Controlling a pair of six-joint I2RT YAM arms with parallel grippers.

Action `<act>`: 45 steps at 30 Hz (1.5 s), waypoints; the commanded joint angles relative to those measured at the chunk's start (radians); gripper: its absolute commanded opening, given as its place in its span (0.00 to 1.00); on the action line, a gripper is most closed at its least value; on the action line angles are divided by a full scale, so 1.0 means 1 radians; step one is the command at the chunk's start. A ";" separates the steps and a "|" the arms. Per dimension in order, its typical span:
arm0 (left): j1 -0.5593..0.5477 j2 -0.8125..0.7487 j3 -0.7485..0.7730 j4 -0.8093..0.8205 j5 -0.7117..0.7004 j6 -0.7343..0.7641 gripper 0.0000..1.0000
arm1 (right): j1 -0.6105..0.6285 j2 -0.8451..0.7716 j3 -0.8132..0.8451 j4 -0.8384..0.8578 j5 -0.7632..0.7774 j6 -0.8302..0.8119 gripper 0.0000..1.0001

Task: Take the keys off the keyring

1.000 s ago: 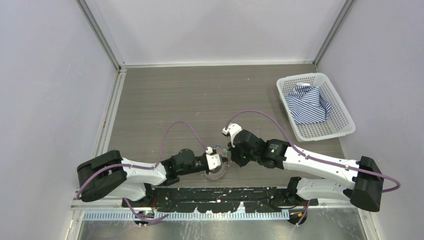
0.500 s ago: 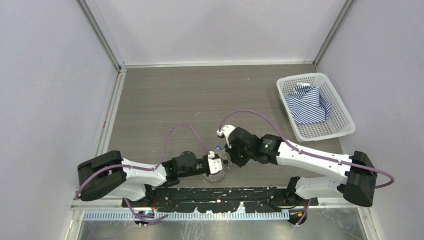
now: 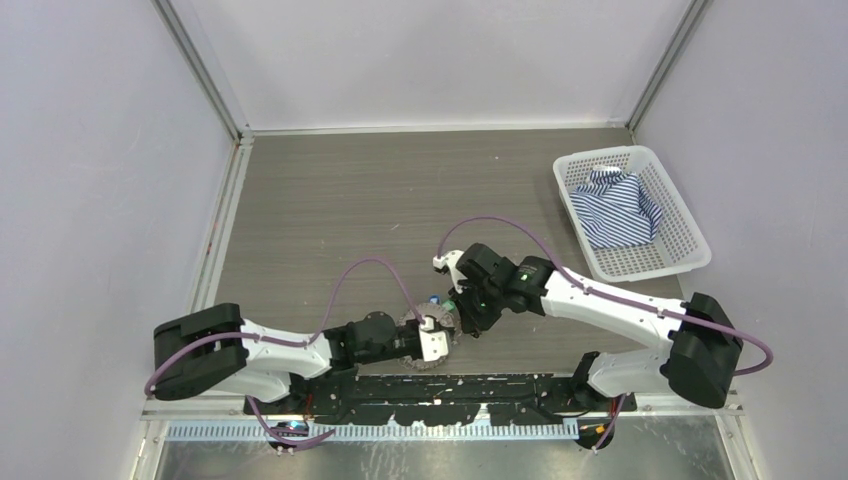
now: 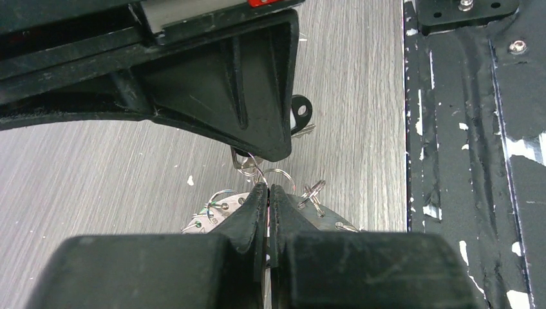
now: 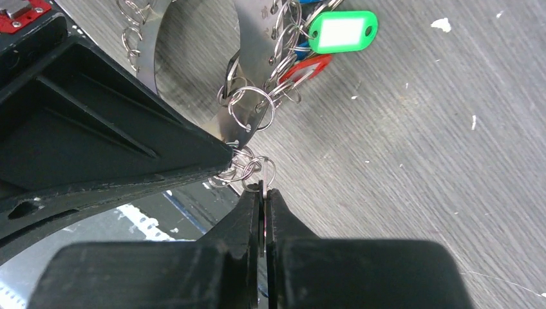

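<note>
The keyring (image 4: 222,205) is a flat silvery ring plate with holes, hung with small split rings; it sits low near the table's front edge (image 3: 420,360). My left gripper (image 4: 267,190) is shut on one of its small split rings. My right gripper (image 5: 263,190) is shut on a thin silver key blade that hangs from a small split ring (image 5: 254,168) on the keyring (image 5: 254,38). Green-headed (image 5: 341,31) and red-headed (image 5: 309,64) keys dangle from the far side, and a dark key (image 4: 299,116) lies behind. In the top view the two grippers (image 3: 432,340) (image 3: 465,315) meet tip to tip.
A white basket (image 3: 600,155) holding a striped cloth (image 3: 615,210) stands at the right rear. The black mounting rail (image 3: 450,385) runs along the table's near edge, close beside the keyring. Side walls enclose the table.
The right arm has turned its wrist and moved its gripper slightly toward the near edge. The left gripper with the keyring has shifted slightly toward the near edge. Both grips stayed shut.
</note>
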State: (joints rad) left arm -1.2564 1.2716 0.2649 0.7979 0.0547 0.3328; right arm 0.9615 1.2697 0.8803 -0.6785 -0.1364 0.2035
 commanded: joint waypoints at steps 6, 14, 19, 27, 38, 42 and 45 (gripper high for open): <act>-0.038 -0.040 -0.016 0.049 0.016 0.028 0.00 | -0.075 0.051 0.067 0.014 -0.086 -0.004 0.01; -0.043 -0.052 -0.028 0.075 -0.008 0.027 0.00 | -0.083 0.106 0.085 -0.006 -0.128 0.000 0.01; -0.043 -0.058 -0.042 0.113 -0.037 0.023 0.00 | -0.084 0.113 0.085 0.000 -0.145 0.010 0.01; -0.043 -0.081 -0.061 0.160 -0.089 -0.006 0.00 | -0.084 0.137 0.085 -0.006 -0.175 0.016 0.01; -0.043 -0.090 -0.084 0.227 -0.107 -0.049 0.00 | -0.084 0.114 0.077 0.008 -0.168 0.026 0.01; -0.042 -0.101 -0.084 0.227 -0.107 -0.058 0.00 | -0.085 0.114 0.081 -0.004 -0.140 0.026 0.01; -0.042 -0.111 -0.085 0.226 -0.103 -0.061 0.00 | -0.086 0.131 0.085 -0.012 -0.147 0.028 0.01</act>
State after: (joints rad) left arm -1.2896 1.2022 0.1783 0.8978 -0.0540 0.2893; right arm 0.8860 1.4075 0.9276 -0.6991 -0.3191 0.2211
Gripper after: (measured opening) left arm 0.010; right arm 0.055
